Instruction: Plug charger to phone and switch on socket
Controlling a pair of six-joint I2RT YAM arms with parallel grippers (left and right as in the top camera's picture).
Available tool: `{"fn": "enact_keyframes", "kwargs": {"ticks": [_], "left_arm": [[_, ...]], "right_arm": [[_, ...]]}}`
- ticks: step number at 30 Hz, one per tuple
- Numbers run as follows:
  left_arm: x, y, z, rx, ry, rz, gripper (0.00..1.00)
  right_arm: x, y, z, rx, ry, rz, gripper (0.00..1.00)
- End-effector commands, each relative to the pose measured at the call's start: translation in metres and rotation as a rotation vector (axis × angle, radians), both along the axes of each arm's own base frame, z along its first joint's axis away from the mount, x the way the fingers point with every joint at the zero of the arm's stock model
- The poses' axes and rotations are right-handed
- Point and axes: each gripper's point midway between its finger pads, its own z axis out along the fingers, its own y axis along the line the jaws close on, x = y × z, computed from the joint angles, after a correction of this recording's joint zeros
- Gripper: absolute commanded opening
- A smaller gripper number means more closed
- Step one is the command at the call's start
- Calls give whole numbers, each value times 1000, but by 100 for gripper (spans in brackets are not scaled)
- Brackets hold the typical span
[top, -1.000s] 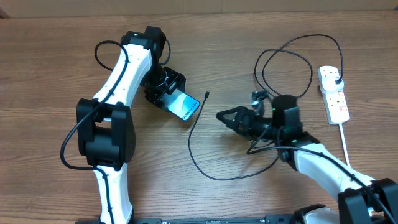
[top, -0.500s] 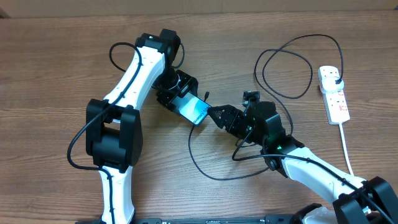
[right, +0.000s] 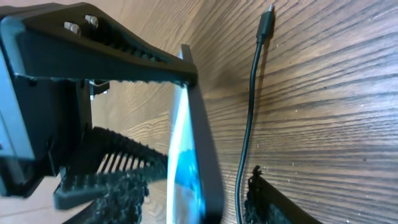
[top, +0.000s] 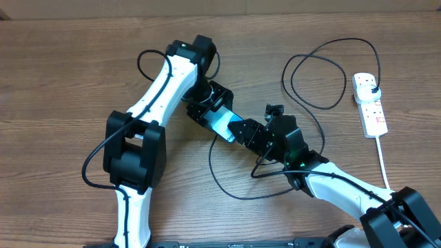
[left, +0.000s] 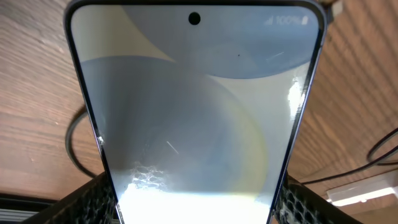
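My left gripper [top: 210, 110] is shut on the phone [top: 222, 122] and holds it above the table, lit screen up. The screen fills the left wrist view [left: 193, 124]. My right gripper [top: 240, 131] is open, with its fingers on either side of the phone's free end. In the right wrist view the phone [right: 186, 155] shows edge-on between those fingers. The black charger cable [top: 238, 198] lies on the table, its small plug tip [right: 268, 15] loose beside the phone. Its black plug [top: 373, 85] sits in the white socket strip [top: 372, 107] at the far right.
The cable makes loose loops [top: 317, 76] between my right arm and the strip. The strip's thick white cord [top: 383, 162] runs toward the front edge. A wooden table [top: 69, 83] lies underneath, and the right gripper's fingers crowd the right wrist view.
My left arm has carried the phone to the right, toward the table's middle. My right gripper has moved left to meet it, and its fingers now straddle the phone's end.
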Motion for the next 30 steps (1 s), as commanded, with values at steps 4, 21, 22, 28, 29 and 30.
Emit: {"fn": "enact_keyframes", "kwargs": {"ticks": [4, 21, 22, 28, 29, 30], "left_arm": [[-6, -26, 10, -32, -2, -4, 56], [-6, -35, 11, -55, -7, -4, 56], [-6, -35, 11, -55, -6, -4, 56], [-7, -35, 11, -56, -6, -3, 59], [-7, -35, 11, -56, -6, -4, 59], [-7, -35, 11, -56, -5, -4, 59]], "right_arm": [[8, 2, 7, -9, -33, -37, 46], [9, 0, 6, -15, -34, -46, 14], [9, 0, 7, -14, -34, -46, 11], [15, 3, 19, 47, -47, -73, 4], [17, 4, 21, 57, -54, -76, 4], [18, 4, 23, 62, -63, -76, 4]]}}
